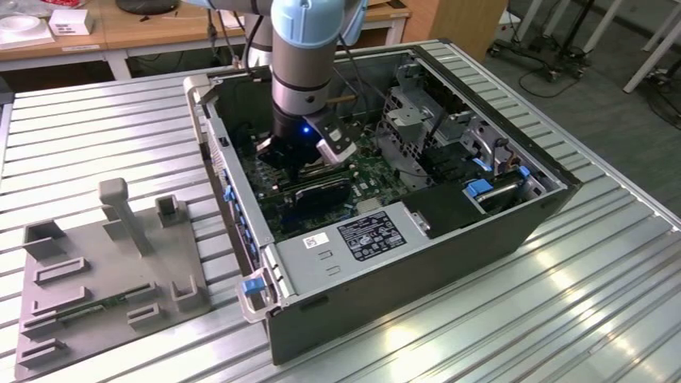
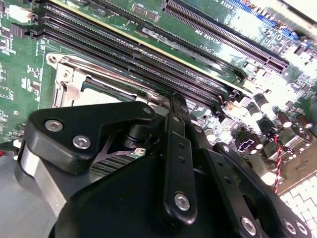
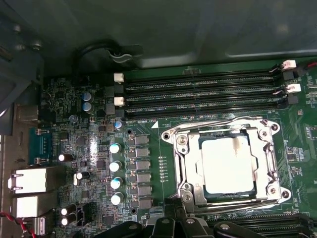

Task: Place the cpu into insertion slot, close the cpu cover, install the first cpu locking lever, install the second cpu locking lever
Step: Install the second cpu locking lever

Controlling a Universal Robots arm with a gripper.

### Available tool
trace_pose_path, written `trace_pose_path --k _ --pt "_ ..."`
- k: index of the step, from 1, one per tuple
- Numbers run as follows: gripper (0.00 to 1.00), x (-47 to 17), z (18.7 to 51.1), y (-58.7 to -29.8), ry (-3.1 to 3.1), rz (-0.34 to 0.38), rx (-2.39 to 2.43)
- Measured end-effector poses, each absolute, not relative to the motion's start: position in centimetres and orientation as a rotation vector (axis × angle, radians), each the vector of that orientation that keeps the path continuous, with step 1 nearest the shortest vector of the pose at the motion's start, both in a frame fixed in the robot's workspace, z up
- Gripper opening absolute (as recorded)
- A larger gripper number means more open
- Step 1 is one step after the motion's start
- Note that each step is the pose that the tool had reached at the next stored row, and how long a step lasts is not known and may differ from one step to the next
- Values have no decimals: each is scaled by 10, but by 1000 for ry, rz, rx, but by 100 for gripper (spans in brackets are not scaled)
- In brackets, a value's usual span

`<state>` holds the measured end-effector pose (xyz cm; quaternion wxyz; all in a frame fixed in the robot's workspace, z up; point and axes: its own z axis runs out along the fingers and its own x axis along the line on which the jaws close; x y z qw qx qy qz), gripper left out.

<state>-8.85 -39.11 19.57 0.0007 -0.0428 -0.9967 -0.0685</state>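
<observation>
In the first wrist view the cpu [image 3: 229,166], a pale silvery-tan square with a soft glare across it, lies flat in the insertion slot [image 3: 204,191] on the green motherboard [image 3: 163,134], beside the long black memory slots [image 3: 198,91]. The cpu cover [image 3: 265,158], a thin silvery frame, lies down around it with the chip showing through its cut-out. The gripper [image 1: 289,163] hangs inside the open computer case [image 1: 426,239] above the board, and it is clenched on nothing.

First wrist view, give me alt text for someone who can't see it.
A pale silvery square cpu sits in the metal-framed insertion slot, with the thin silvery cpu cover closed around it on a green motherboard. Long black memory slots run beside the socket.
</observation>
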Motion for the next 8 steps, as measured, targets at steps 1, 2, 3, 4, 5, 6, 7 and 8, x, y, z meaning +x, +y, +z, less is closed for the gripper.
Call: trace_pose_path --k 1,2,3,4,5,6,7,8 --pt "11 -88 196 -391 -3130 -216 -134" --pt "11 -88 197 -391 -3129 -216 -134" --pt "11 -88 198 -391 -3129 -216 -134" --pt "11 -88 199 -391 -3128 -215 -134" --pt "11 -88 200 -391 -3127 -215 -134" --pt "11 -87 200 -391 -3127 -215 -134" --pt "11 -87 201 -391 -3126 -215 -135" --pt "11 -87 203 -391 -3126 -215 -135"
